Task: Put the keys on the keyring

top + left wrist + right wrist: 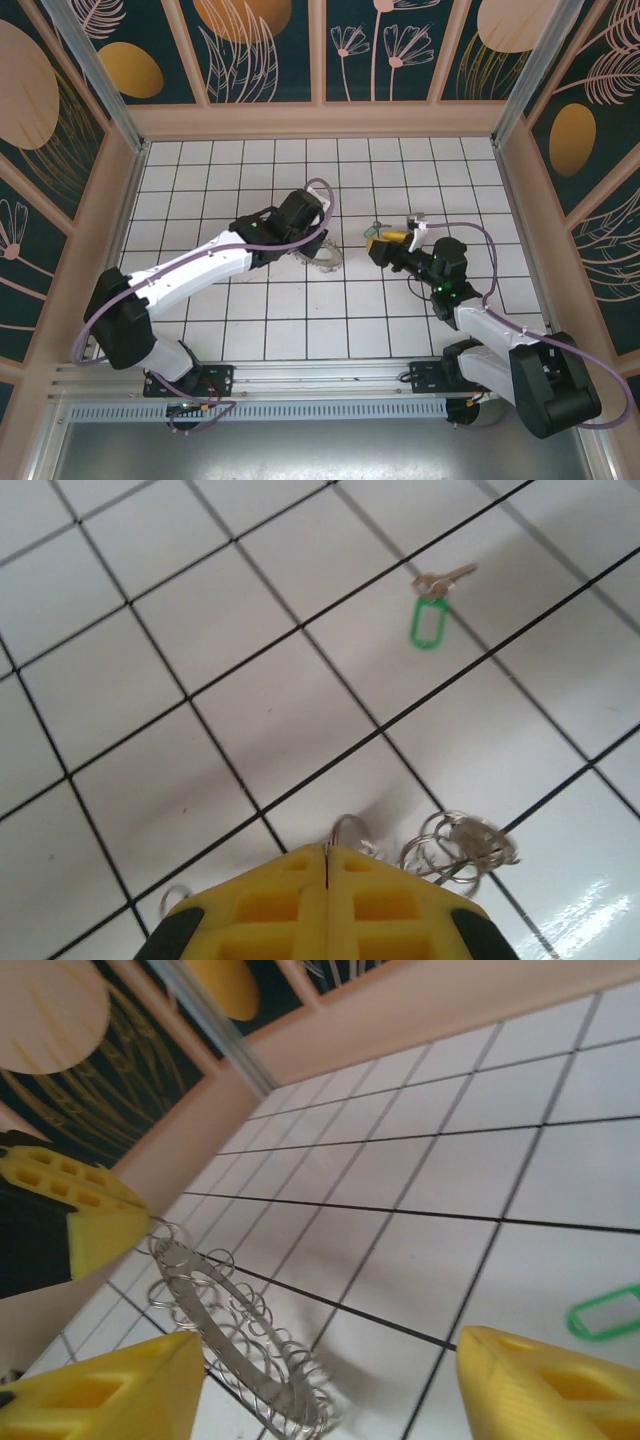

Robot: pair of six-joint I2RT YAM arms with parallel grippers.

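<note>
The keyring (232,1342) is a flat metal ring fringed with small wire loops. It hangs tilted above the tiles. My left gripper (327,848) is shut on one of its rim loops, and more loops (462,843) hang beside the fingers. From above, the left gripper (317,248) sits over the keyring (324,262). The key (430,615), silvery with a green tag, lies flat on a tile. My right gripper (330,1352) is open and empty, facing the keyring, with the green tag (604,1312) at its right. It hovers (380,246) just beside the key (375,229).
The white tiled floor (280,330) is boxed in by tan wooden walls (320,120) with patterned panels. Metal frame posts (95,70) run up the corners. The arm bases stand at the near edge (300,385).
</note>
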